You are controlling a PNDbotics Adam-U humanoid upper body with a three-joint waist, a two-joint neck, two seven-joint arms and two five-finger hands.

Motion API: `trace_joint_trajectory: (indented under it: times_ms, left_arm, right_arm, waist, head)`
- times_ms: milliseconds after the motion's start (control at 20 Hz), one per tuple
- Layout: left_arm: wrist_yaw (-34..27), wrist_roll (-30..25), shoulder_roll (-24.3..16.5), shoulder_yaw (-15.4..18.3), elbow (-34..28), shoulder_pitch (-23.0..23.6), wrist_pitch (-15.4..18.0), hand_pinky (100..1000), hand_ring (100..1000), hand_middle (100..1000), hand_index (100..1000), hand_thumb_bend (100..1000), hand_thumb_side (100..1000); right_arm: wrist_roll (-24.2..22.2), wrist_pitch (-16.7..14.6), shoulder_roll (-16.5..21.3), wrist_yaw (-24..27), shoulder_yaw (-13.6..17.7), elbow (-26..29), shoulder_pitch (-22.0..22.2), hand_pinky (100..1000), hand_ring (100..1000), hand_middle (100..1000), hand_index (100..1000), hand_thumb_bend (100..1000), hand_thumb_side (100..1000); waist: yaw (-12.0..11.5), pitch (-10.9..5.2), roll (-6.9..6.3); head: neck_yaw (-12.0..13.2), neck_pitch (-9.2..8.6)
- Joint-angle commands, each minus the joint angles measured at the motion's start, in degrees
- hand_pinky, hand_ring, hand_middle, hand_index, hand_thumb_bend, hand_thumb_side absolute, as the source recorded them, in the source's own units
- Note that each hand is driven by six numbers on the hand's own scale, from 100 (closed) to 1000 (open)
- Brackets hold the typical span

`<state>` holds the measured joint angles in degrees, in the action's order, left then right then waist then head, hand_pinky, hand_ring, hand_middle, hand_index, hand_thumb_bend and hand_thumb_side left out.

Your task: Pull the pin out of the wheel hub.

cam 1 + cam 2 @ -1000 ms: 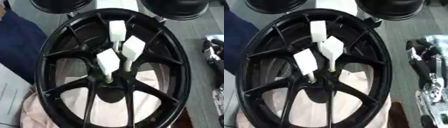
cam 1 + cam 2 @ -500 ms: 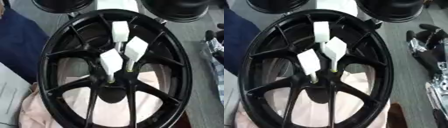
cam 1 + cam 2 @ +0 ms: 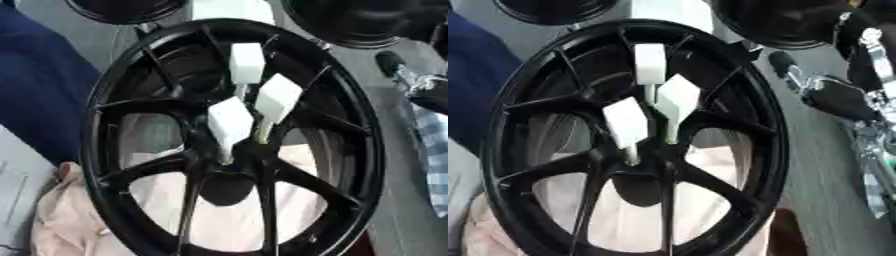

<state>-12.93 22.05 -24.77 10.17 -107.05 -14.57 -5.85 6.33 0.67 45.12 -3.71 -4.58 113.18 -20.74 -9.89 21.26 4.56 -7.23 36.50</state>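
Both eye views are soft, with fine detail smeared throughout. The light is even and diffuse, seemingly from overhead, and casts no hard shadows. The black wheel hub (image 3: 229, 140) shows only faint grey sheen along its rim and spokes, so its surface detail is nearly lost in darkness. The three white pins (image 3: 229, 124) are the brightest things, close to washed out, with blurred edges. The right hand (image 3: 846, 95) at the right edge is streaked with motion blur, its silver parts catching small glints. The grey floor (image 3: 815, 175) looks flat and evenly lit.
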Motion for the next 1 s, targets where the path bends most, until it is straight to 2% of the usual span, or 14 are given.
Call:
trace_joint_trajectory:
  times_ms: [50, 200, 300, 550, 700, 850, 1000]
  left_arm:
    - [0.43, -0.02, -2.18, 0.63, -0.64, -0.22, -0.2, 762, 603, 535, 731, 173, 724]
    - [0.42, -0.19, -2.36, 0.45, -0.64, -0.49, -0.24, 762, 602, 534, 732, 172, 724]
    - [0.36, -0.34, -2.34, 0.3, -0.61, -0.71, -0.29, 762, 602, 534, 732, 171, 725]
    - [0.17, -0.87, -2.23, -0.25, -0.67, -1.78, -0.37, 762, 602, 534, 731, 169, 724]
    - [0.08, -1.28, -2.14, -0.63, -0.69, -2.4, -0.43, 763, 602, 534, 731, 168, 724]
    - [0.01, -1.58, -2.05, -0.89, -0.66, -2.9, -0.48, 763, 602, 535, 731, 167, 724]
    - [0.0, -1.8, -2.17, -1.07, -0.7, -3.29, -0.5, 763, 602, 535, 731, 167, 724]
  right_arm:
    - [-2.78, -0.97, 6.36, -3.07, -3.39, -0.67, -3.14, 856, 769, 652, 784, 578, 317]
    - [-5.48, -3.44, 10.74, -5.77, -6.42, -3.18, -6.91, 860, 778, 665, 786, 593, 301]
    - [-7.47, -5.42, 13.98, -7.76, -7.39, -4.17, -8.54, 863, 784, 673, 787, 591, 291]
    - [-12.51, -10.45, 22.18, -11.84, -6.55, -3.34, -9.01, 866, 791, 682, 788, 577, 264]
    - [-15.45, -12.52, 26.95, -10.05, -5.17, -2.37, -8.44, 865, 790, 683, 788, 580, 272]
    - [-18.44, -12.88, 31.54, -7.19, -3.66, -0.56, -7.17, 864, 790, 685, 788, 581, 276]
    - [-21.45, -12.42, 33.06, -4.19, -2.73, 1.0, -6.96, 864, 790, 685, 787, 578, 273]
  waist:
    - [-0.13, -1.41, -0.07]
    - [-0.55, -1.17, 0.04]
    - [-0.95, -0.9, 0.0]
    - [-2.33, -0.09, -0.11]
    - [-3.07, 0.29, -0.19]
    - [-3.76, 0.6, -0.28]
    - [-4.19, 0.77, -0.05]
  head:
    - [-0.27, -0.65]
    - [-0.99, -0.74]
    - [-1.65, -0.93]
    - [-3.27, -1.79]
    - [-4.01, -2.07]
    - [-4.53, -2.16]
    - [-4.8, -2.2]
